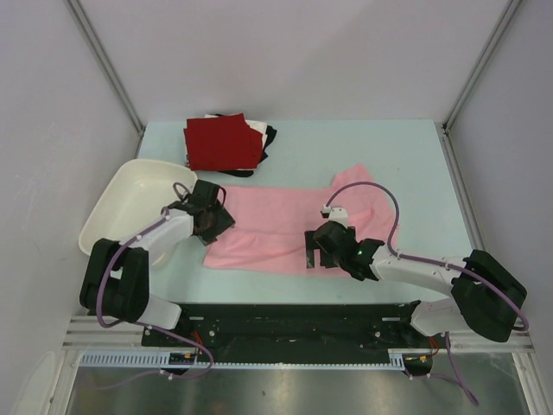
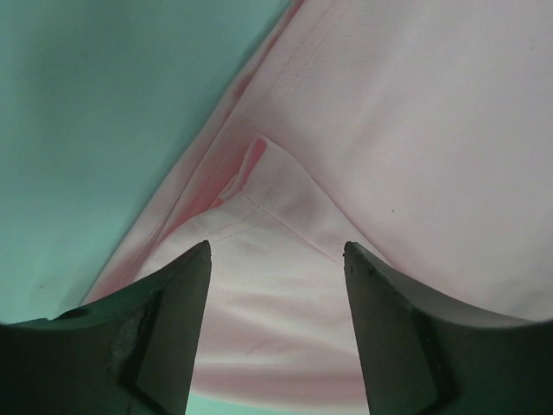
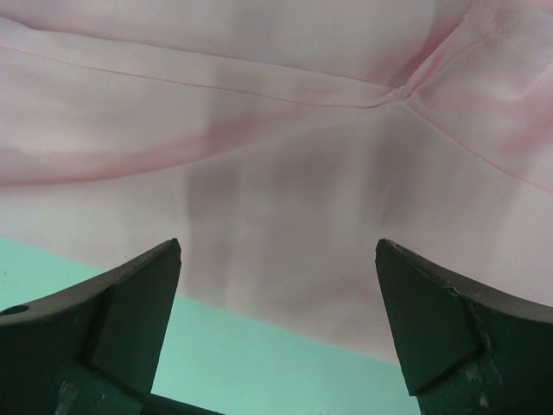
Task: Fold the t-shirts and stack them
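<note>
The light pink t-shirt (image 1: pixel 276 220) lies partly folded across the middle of the table. My left gripper (image 1: pixel 210 226) is open over its left end, where a folded corner and hem show in the left wrist view (image 2: pixel 276 199). My right gripper (image 1: pixel 318 257) is open over the shirt's near edge, with pink cloth (image 3: pixel 285 173) and bare table between the jaws. A stack of folded shirts sits at the back left: dark red (image 1: pixel 222 143) on top, white (image 1: pixel 257 128) and black (image 1: pixel 269 138) edges showing under it.
A white plastic tub (image 1: pixel 130 203) stands at the left edge, just beside my left arm. The pale green table (image 1: pixel 406 156) runs to white walls at the back and sides. A black rail (image 1: pixel 294 324) carries the arm bases at the near edge.
</note>
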You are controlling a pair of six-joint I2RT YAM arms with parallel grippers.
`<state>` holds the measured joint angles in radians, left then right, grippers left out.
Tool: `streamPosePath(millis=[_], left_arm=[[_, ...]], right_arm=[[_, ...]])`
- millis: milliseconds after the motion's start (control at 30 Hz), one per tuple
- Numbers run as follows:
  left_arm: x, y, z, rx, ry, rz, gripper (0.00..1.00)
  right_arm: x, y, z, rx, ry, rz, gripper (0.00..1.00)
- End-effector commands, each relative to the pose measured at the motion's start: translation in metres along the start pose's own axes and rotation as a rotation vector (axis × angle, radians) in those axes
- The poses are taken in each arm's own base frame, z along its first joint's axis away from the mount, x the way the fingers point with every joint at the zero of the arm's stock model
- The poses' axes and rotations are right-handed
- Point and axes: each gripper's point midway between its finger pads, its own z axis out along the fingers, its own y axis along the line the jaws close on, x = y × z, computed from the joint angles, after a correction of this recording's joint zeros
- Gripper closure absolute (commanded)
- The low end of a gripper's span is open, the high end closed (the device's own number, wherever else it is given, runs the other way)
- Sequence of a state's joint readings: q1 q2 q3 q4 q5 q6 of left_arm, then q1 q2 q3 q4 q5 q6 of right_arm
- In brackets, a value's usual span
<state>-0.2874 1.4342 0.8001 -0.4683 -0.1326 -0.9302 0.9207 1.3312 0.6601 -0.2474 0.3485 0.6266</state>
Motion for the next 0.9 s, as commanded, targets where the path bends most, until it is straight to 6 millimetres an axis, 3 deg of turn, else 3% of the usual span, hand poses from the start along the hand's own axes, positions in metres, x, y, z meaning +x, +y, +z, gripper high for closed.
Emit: streamPosePath(millis=[0, 200, 300, 333, 433, 533, 867], left_arm=[[-0.013, -0.005, -0.001, -0.019, -0.026, 0.002, 0.30], [-0.009, -0.001, 0.008, -0.047, -0.005, 0.015, 0.35], [-0.007, 0.001, 0.011, -0.054, -0.004, 0.016, 0.53], [-0.007, 0.002, 0.011, -0.056, -0.004, 0.018, 0.66], [-0.006, 0.003, 0.013, -0.062, -0.001, 0.022, 0.88], [-0.006, 0.003, 0.013, -0.066, 0.000, 0.024, 1.00], [-0.013, 0.004, 0.003, -0.071, -0.019, 0.034, 1.00]], right_arm=[[-0.010, 0.011, -0.001, -0.046, -0.045, 0.044, 0.00], [-0.001, 0.011, 0.005, -0.051, -0.024, 0.048, 0.00], [0.005, 0.011, 0.008, -0.059, -0.009, 0.055, 0.00], [0.005, 0.011, 0.009, -0.060, -0.009, 0.059, 0.00], [0.009, 0.012, 0.010, -0.070, -0.001, 0.064, 0.00], [0.012, 0.010, 0.010, -0.067, 0.008, 0.061, 0.00], [0.026, 0.005, 0.012, -0.064, 0.034, 0.070, 0.00]])
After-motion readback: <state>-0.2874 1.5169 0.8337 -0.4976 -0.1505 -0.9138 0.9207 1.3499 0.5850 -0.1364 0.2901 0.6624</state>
